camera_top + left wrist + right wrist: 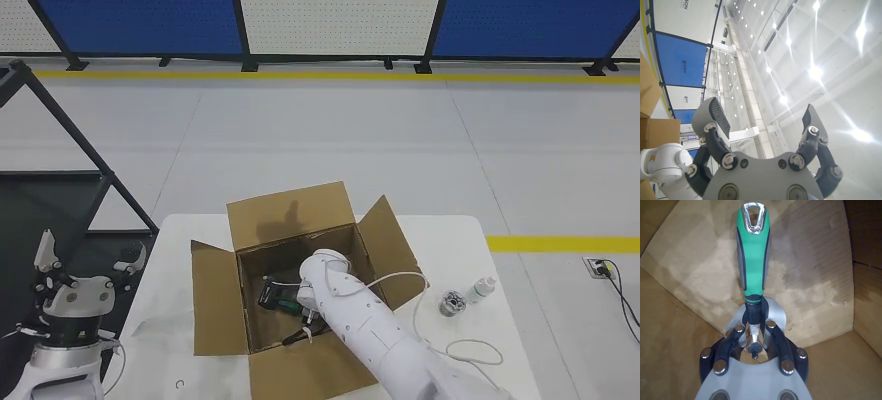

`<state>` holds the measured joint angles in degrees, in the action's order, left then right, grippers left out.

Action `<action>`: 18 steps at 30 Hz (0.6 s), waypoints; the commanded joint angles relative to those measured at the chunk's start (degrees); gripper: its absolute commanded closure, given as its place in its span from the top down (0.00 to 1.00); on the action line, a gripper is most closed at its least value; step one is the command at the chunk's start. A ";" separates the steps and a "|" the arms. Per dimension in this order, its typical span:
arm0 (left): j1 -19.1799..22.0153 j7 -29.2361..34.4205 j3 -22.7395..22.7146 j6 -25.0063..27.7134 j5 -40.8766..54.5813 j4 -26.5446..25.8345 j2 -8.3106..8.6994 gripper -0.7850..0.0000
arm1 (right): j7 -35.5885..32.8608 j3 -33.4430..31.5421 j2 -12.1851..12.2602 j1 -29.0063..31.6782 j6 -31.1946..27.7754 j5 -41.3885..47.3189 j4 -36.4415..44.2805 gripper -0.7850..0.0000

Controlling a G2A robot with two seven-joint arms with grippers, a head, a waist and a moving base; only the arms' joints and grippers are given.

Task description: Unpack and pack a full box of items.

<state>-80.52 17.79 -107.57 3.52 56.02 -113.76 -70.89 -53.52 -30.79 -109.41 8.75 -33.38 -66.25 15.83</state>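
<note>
A white rectangular table (455,240) stands on a pale grey floor (400,140). Beyond it, a yellow floor stripe (330,74) runs along blue and white partition panels (140,25). A black metal frame (62,118) stands to the table's left. A white floor socket (598,266) lies to its right.

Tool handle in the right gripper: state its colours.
The handle is green with grey-black sides; right wrist view shows it best.

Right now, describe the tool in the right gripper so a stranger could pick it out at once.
Start at the open cardboard box on the white table. Inside it, the right gripper is shut on a hand tool. Its green-and-grey handle ending in a chrome loop sets it apart from the black item beside it.
</note>
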 commanded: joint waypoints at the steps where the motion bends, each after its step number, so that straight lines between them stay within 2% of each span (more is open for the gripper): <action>1: -0.11 0.07 -0.06 0.05 0.03 -0.13 -0.01 1.00 | 0.38 -0.19 0.08 -0.49 0.26 -0.10 0.16 0.00; 11: -0.69 1.34 0.57 -0.05 -0.36 -1.01 -0.05 1.00 | 2.48 -1.24 2.03 -0.05 4.35 -2.41 5.68 0.00; 14: -0.93 1.64 0.48 0.15 -0.33 -1.29 -0.06 1.00 | 2.20 -2.00 3.44 1.35 7.17 -3.93 10.06 0.00; 18: -1.35 2.51 -0.91 0.50 0.46 -1.47 -0.02 1.00 | -0.44 -4.12 6.38 4.99 10.91 -6.78 19.95 0.00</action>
<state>-81.75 20.10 -108.00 3.87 56.21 -115.23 -70.92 -52.84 -34.19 -103.97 12.54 -23.64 -72.10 32.29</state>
